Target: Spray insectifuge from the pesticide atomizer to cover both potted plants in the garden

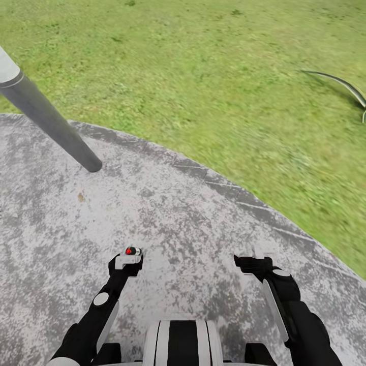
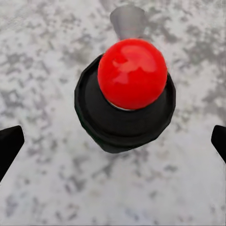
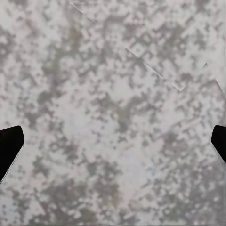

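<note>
Nearest, one white-and-black striped robot base [image 1: 183, 343] at the lower edge of the head view.

- Two black arms, one each side of the base.
- Left gripper [image 1: 127, 260]: in the left wrist view its two black fingertips [image 2: 9, 146] stand wide apart at the edges, holding the red-topped black object up off the paving.
- Right gripper [image 1: 251, 264]: the right wrist view shows its two black fingertips [image 3: 9, 146] equally spread over bare paving, with nothing between them.
- One small round black object topped with a glossy red ball [image 2: 132, 75], with a grey tapered part beyond the ball. It is held in the left gripper, between the fingertips. It also shows as a red dot [image 1: 131, 250] at that gripper's tip.
- One round grey mottled paved patio [image 1: 178, 213] of the garden, under both grippers.
- One dark grey pole with a white upper section [image 1: 46, 117], standing on the patio to the left.
- One green lawn [image 1: 203, 76], beyond the patio's curved edge.
- One curved striped leaf [image 1: 345, 86], at the far right over the lawn.
</note>
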Controlling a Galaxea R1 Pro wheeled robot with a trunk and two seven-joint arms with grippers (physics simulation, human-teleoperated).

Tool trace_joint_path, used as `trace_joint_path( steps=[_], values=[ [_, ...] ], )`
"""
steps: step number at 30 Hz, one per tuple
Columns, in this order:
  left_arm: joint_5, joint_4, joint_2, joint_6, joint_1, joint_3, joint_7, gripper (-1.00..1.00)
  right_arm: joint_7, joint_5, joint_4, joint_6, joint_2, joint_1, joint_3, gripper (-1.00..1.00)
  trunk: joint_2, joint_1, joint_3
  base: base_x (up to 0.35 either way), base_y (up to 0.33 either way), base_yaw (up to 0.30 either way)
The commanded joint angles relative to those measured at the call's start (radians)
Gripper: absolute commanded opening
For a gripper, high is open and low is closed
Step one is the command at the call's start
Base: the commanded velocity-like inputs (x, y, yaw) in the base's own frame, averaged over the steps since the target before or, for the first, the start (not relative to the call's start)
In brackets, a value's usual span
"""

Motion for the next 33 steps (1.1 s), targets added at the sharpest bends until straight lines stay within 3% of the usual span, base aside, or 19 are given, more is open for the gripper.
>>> trace_joint_path(
  steps=[1, 7, 33],
  values=[
    [-0.001, 0.0, 0.0, -0.003, 0.0, 0.0, 0.001, 1.0, 0.0, 0.0, -0.001, 0.005, 0.0, 0.0, 0.0, 1.0, 0.0, 0.0, -0.002, 0.119, -0.084, 0.19],
    [0.0, 0.0, 0.0, -0.003, 0.002, 0.0, 0.001, 1.0, 0.0, 0.001, -0.001, 0.005, 0.0, 0.0, 0.0, 1.0, 0.0, 0.0, -0.006, 0.041, -0.029, 0.126],
    [-0.001, 0.0, -0.001, -0.003, 0.002, 0.0, 0.001, 1.0, 0.0, 0.001, -0.002, 0.005, 0.0, 0.0, 0.0, 1.0, 0.0, 0.0, 0.0, 0.001, -0.032, 0.003]
  ],
)
